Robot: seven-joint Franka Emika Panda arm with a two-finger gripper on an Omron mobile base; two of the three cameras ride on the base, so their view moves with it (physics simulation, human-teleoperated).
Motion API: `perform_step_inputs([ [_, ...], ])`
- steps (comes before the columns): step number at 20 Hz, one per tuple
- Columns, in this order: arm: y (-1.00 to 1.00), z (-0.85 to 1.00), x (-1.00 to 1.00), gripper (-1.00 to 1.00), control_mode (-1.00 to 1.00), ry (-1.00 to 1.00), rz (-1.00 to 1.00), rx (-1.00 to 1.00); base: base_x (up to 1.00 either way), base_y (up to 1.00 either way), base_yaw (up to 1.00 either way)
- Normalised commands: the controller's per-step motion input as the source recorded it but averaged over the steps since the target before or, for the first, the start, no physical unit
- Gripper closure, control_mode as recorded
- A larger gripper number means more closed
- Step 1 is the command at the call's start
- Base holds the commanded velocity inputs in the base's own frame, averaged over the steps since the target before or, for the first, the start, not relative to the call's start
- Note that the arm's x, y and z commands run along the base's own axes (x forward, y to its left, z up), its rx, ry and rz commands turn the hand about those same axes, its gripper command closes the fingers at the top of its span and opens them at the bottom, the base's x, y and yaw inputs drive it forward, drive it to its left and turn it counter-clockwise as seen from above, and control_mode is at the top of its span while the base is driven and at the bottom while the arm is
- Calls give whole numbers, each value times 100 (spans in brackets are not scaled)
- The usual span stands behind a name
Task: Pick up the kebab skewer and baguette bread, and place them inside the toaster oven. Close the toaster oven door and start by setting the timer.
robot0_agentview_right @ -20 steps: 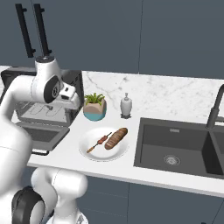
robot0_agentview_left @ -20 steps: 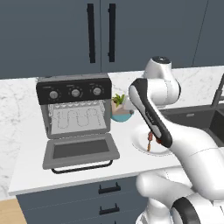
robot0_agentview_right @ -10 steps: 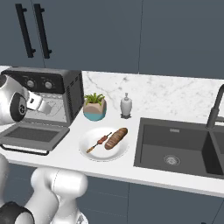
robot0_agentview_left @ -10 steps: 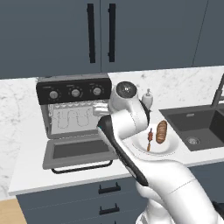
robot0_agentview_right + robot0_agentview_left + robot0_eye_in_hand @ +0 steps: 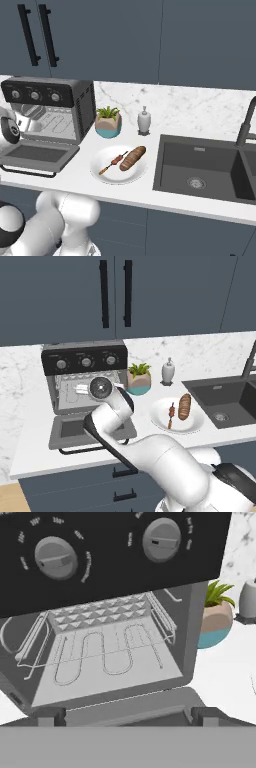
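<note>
Partly, arm [image 5: 107, 421] hides toaster oven door [image 5: 67, 431].

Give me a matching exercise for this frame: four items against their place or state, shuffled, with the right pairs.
Items:
1. toaster oven door
2. baguette bread
3. potted plant
4. pincer

Places or states:
A. on the white plate, beside the kebab skewer
B. folded down flat, open
C. open, holding nothing, facing the oven cavity
D. between the toaster oven and the soap dispenser

Pairs: 1-B, 2-A, 3-D, 4-C

Hand [image 5: 128, 714] wide open, arm outstretched
</note>
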Motion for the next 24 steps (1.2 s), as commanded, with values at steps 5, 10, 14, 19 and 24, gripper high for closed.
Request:
perform_step_inputs([
  [5, 24, -6, 36, -100, -100, -22, 5, -13, 0, 0, 0],
  [10, 1, -4, 32, -100, -100, -10, 5, -11, 0, 0, 0],
  [14, 18, -17, 38, -100, -100, -4, 2, -6, 0, 0, 0],
  [19, 21, -21, 45, -100, -100, 0, 0, -1, 0, 0, 0],
  [24, 26, -26, 41, -100, -100, 0, 0, 0, 0, 0, 0],
])
